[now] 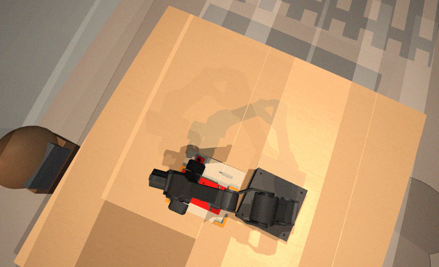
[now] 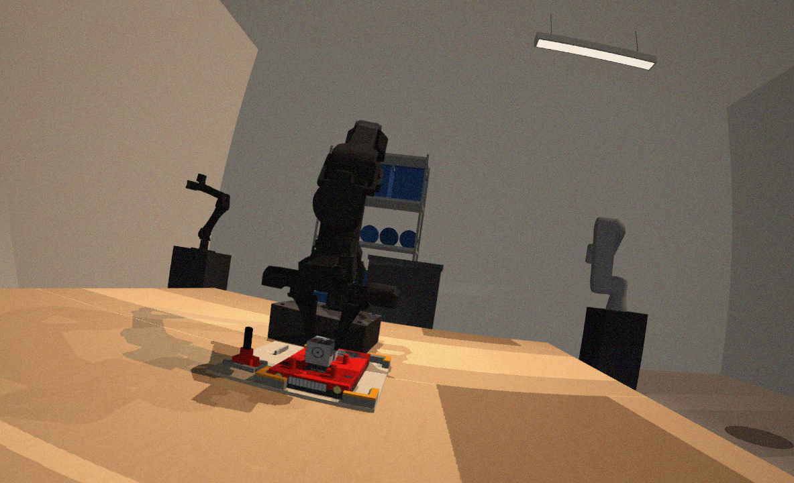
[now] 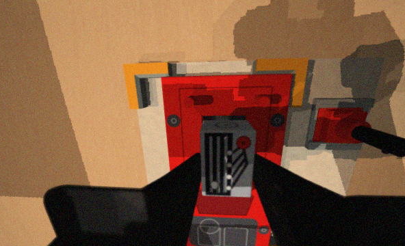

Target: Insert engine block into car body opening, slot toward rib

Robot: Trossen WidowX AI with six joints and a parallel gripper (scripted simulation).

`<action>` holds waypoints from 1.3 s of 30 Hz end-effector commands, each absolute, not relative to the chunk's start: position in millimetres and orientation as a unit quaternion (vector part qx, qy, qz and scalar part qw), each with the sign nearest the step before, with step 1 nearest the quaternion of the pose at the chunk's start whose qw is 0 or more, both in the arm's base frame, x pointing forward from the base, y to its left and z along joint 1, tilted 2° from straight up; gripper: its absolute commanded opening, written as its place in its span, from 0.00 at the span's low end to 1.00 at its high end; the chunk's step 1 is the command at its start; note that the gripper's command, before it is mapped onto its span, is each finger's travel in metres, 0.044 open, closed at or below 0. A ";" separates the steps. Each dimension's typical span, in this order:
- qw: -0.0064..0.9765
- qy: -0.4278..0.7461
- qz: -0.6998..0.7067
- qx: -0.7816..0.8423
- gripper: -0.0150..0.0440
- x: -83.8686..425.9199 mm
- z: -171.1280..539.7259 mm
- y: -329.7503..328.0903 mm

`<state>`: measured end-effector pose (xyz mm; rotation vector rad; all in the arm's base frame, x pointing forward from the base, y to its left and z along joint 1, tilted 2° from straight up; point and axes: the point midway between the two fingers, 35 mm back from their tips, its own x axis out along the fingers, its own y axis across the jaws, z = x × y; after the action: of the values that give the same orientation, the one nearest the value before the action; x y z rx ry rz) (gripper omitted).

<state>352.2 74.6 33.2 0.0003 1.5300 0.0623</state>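
Note:
The grey engine block (image 2: 320,352) (image 3: 227,160) is upright between the fingertips of my gripper (image 2: 326,343) (image 3: 226,159), which is shut on it. The red car body (image 2: 351,363) (image 3: 175,143) (image 1: 210,183) lies flat on the light base plate. The block stands over the opening (image 3: 207,117), whose dark far edge shows past the block in the wrist view. In the exterior view much of the block stands above the car body; how deep its lower end sits is hidden. The slot side and the rib cannot be made out. In the top view the arm hides the block.
A red piece with a black upright handle (image 2: 247,345) (image 3: 343,126) sits in a grey holder beside the car body. Orange corner guides (image 3: 131,85) (image 2: 360,394) stand around the body. Two short red posts rise from it near the block. The arm's base (image 1: 280,185) is behind.

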 end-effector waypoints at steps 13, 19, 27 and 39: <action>0.721 0.693 0.029 0.002 0.52 352.2 30.4 75.4; 0.721 0.693 0.029 0.003 0.52 352.3 29.6 75.4; 0.721 0.693 0.028 0.003 0.52 352.4 28.5 75.4; 0.721 0.693 0.027 0.004 0.52 352.5 26.9 75.5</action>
<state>352.6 74.7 28.0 0.0012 1.5301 0.0615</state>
